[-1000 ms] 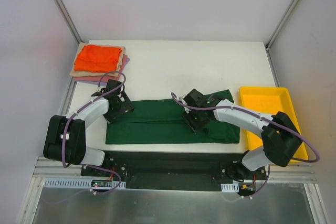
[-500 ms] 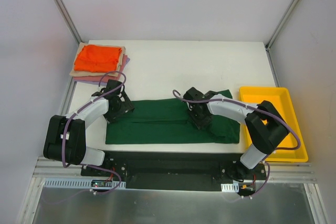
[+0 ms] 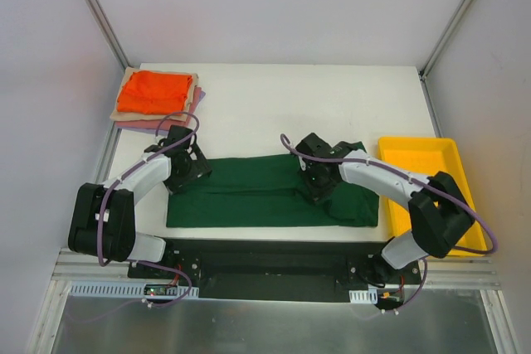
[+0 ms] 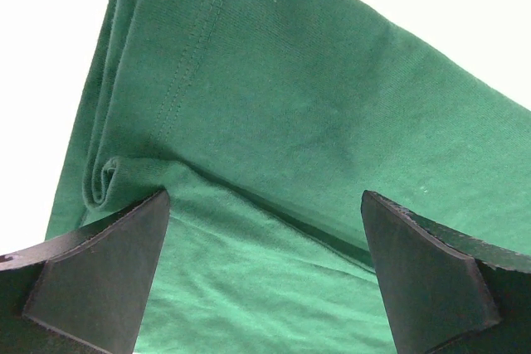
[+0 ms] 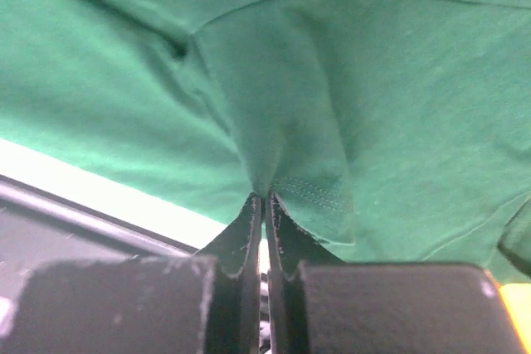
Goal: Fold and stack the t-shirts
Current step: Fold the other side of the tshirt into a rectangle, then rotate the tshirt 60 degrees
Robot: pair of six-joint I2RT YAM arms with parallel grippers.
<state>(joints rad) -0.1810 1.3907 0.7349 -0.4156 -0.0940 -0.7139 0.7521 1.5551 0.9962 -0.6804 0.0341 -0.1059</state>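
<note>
The dark green t-shirt (image 3: 249, 192) lies folded into a long band across the near half of the table. My left gripper (image 3: 189, 173) is open over the shirt's left end, its fingers (image 4: 99, 275) straddling the cloth (image 4: 274, 122) beside a fold line. My right gripper (image 3: 319, 186) is shut on a pinch of the green shirt's hemmed edge (image 5: 307, 192) near the band's right part. A stack of folded shirts sits at the far left: bright orange (image 3: 153, 91) on top, tan (image 3: 119, 113) and pink (image 3: 141, 125) beneath.
A yellow plastic tray (image 3: 431, 192) stands at the table's right edge, next to the shirt's right end. The white table (image 3: 290, 105) is ringed by grey walls; the black arm mount runs along the near edge.
My right gripper has shifted slightly toward the far side with the pinched cloth, bunching the shirt's right part. The left arm has not moved.
</note>
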